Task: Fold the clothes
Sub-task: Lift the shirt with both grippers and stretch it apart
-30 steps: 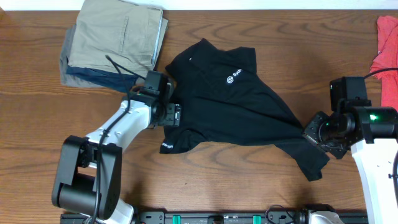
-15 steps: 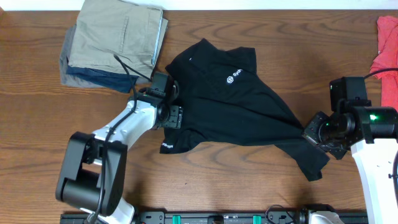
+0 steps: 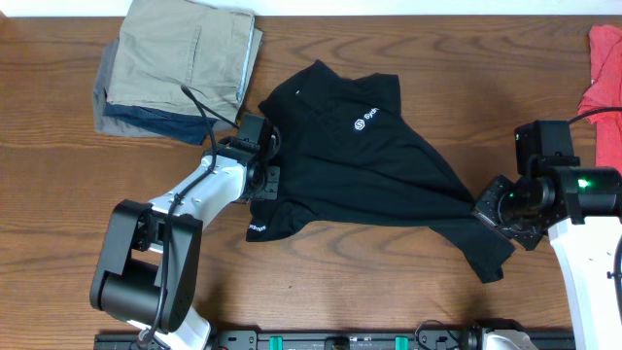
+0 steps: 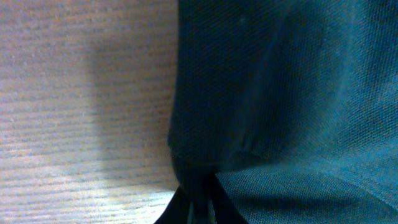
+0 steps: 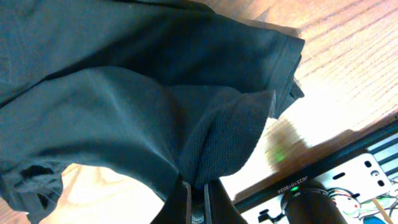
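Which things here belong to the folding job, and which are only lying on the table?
Job: black shirt; left claw and right claw, both shut on it.
Lying about: khaki and blue folded garments; red garment.
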You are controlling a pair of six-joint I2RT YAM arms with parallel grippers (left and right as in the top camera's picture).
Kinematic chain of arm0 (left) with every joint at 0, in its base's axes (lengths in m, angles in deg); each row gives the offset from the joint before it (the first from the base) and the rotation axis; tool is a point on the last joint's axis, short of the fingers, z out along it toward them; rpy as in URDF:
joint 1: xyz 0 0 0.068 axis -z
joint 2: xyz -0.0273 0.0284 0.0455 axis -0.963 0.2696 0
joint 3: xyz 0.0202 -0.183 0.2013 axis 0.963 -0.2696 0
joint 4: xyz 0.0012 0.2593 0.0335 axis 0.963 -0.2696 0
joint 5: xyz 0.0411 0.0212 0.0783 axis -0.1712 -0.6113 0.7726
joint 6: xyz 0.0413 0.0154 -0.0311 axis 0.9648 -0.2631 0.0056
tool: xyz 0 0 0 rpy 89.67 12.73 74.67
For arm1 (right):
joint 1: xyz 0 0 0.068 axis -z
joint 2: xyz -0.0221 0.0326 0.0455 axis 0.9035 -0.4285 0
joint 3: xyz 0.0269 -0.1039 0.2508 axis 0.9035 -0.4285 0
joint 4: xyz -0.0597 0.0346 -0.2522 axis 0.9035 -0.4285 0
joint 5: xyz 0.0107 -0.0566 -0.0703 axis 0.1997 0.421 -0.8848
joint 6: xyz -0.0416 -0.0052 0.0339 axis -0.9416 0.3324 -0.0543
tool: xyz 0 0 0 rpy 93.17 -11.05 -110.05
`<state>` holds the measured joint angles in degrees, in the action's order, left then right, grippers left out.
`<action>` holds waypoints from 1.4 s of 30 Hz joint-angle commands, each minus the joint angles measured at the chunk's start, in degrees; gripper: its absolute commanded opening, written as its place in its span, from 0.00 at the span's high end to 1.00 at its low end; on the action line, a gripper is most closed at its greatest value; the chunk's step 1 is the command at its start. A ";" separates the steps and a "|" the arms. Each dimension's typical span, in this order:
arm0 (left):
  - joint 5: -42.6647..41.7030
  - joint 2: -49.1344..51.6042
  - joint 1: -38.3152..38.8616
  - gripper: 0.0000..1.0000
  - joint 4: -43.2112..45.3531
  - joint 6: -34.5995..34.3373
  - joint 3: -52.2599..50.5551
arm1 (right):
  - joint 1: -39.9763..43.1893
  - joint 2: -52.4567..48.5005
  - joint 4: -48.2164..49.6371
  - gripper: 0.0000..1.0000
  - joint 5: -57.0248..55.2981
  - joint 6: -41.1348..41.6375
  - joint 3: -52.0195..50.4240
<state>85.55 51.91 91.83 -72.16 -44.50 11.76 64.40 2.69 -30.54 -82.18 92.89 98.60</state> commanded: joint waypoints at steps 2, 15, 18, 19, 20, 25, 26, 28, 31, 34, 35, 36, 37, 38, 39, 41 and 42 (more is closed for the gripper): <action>-0.13 -2.32 -0.02 0.94 -2.67 -2.34 0.11 | 0.55 0.59 -0.07 0.99 -1.51 -0.50 0.96; 0.24 -37.22 -0.04 0.94 -17.84 -5.09 5.40 | 0.59 2.34 -2.19 0.99 -5.66 -4.61 10.86; 0.83 -44.94 -0.02 0.94 -21.77 -5.09 9.79 | 0.59 2.34 -4.39 0.99 -5.68 -5.92 16.87; 1.07 -46.88 -0.02 0.94 -22.88 -5.09 11.43 | 0.59 2.34 -5.49 0.99 -5.86 -6.03 19.26; 1.46 -48.70 -0.02 0.94 -24.09 -5.09 13.27 | 0.59 2.34 -6.47 0.99 -5.99 -6.12 21.42; 2.05 -55.04 -0.02 0.94 -30.25 -5.11 25.53 | 0.59 2.49 -12.61 0.99 -8.52 -6.16 35.01; 2.05 -55.56 -0.02 0.94 -31.71 -5.60 28.57 | 0.59 2.51 -13.75 0.99 -8.72 -6.58 37.94; 2.03 -55.80 -0.02 0.94 -34.60 -6.97 34.58 | 0.59 2.54 -15.93 0.99 -8.87 -6.97 43.54; 1.62 -55.54 -0.02 0.94 -38.12 -7.28 42.82 | 0.59 2.93 -16.98 0.99 -7.98 -8.83 50.77; 1.57 -55.52 -0.02 0.94 -40.28 -7.45 50.05 | 0.59 3.54 -16.98 0.99 -8.44 -9.11 56.19; 1.57 -55.52 -0.02 0.94 -40.57 -7.45 51.87 | 0.59 3.56 -16.98 0.99 -8.70 -9.57 57.94; 1.57 -55.52 -0.02 0.94 -40.61 -7.45 53.53 | 0.59 3.56 -16.98 0.99 -8.70 -10.05 59.39; 1.60 -55.52 -0.04 0.94 -40.57 -7.45 55.30 | 0.59 3.54 -16.98 0.99 -8.83 -10.16 60.89; 1.64 -55.45 -0.04 0.94 -40.41 -7.45 56.24 | 0.59 3.54 -16.98 0.99 -8.92 -10.16 61.75; 1.64 -55.32 -0.04 0.94 -40.17 -7.48 56.92 | 0.59 3.54 -16.98 0.99 -9.07 -10.14 62.45; 1.64 -54.84 -0.02 0.94 -39.76 -7.89 57.18 | 0.59 3.41 -16.90 0.99 -9.33 -10.16 62.75; 1.62 -54.31 -0.04 0.94 -39.76 -8.41 57.13 | 0.59 3.08 -16.98 0.99 -9.51 -10.14 62.75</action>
<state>86.49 -3.80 91.83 -112.44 -51.65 68.30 64.40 6.93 -47.41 -89.41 84.06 160.94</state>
